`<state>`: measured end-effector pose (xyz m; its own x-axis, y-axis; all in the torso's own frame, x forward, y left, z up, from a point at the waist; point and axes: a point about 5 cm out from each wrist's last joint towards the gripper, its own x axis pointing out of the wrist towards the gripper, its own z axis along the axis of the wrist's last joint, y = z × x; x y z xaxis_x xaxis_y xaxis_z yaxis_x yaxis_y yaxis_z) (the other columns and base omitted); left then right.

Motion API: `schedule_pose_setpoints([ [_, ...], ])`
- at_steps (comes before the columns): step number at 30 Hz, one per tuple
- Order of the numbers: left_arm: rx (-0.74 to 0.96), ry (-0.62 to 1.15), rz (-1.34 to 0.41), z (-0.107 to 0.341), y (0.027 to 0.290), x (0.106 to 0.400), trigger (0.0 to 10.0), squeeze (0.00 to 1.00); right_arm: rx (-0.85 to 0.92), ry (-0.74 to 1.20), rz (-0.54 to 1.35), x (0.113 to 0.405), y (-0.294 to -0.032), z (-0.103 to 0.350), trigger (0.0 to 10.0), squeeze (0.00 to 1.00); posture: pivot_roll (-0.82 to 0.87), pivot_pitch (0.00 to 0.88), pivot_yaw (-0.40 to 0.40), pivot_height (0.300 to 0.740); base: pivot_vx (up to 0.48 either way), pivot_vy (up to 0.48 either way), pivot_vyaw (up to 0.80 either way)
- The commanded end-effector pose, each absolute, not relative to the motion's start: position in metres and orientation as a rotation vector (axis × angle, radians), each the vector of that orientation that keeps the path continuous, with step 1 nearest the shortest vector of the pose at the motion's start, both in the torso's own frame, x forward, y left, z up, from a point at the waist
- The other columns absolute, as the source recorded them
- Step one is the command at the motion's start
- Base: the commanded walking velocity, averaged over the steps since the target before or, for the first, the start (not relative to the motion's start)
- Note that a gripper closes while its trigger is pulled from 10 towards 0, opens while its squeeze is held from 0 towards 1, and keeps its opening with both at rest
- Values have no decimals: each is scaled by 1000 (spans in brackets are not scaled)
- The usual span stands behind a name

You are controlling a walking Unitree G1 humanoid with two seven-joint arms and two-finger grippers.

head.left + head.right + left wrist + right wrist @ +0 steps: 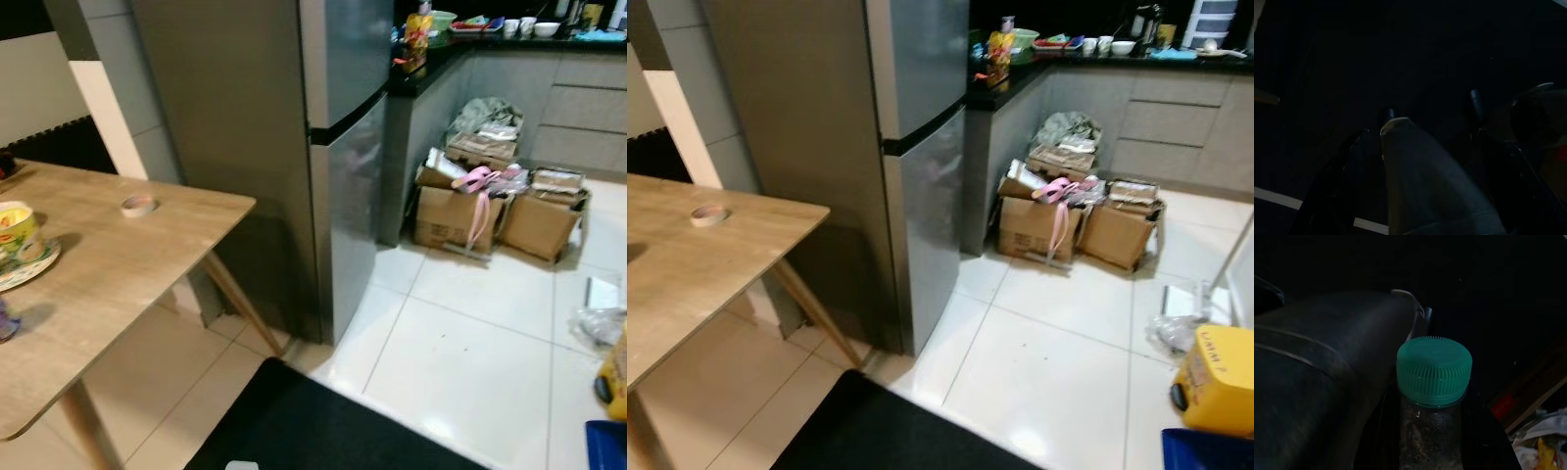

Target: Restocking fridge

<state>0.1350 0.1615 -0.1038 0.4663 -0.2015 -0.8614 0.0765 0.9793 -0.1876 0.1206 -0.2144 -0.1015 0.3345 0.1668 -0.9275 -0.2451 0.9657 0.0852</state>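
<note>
Bottle (1432,431), green cap (1434,369): upright between the right claw's black fingers (1317,382), clamped. Left claw (1430,127): dim, finger state indeterminate. Fridge (323,147): doors closed, beside wooden surface (118,255).

Head stereo pair looking down, sharing fridge (333,147) and table (108,264), dark wrist views close along fingers

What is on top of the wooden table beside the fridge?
On the wooden table lie a roll of tape and, at its left edge, a yellow cup on a plate. The rest is cut off.
</note>
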Motion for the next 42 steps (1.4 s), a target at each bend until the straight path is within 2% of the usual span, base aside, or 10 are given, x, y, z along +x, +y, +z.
schedule_pose_setpoints([
  [1,-143,1076,-141,-104,165,134,10000,0,-65,1203,281,120,-209,-103,10000,0,-82,0,9,734,0,0,0],
  [5,-105,1090,-125,-105,166,131,10000,0,-66,1211,275,118,-209,-104,10000,0,-83,0,10,734,0,0,0],
  [32,-140,1076,-132,-105,167,132,10000,0,-47,1207,280,116,-206,-104,10000,0,-70,0,8,734,0,0,0],
  [42,-125,1072,-143,-104,169,133,10000,0,-73,1205,311,120,-208,-103,10000,0,-71,0,6,734,0,0,715],
])
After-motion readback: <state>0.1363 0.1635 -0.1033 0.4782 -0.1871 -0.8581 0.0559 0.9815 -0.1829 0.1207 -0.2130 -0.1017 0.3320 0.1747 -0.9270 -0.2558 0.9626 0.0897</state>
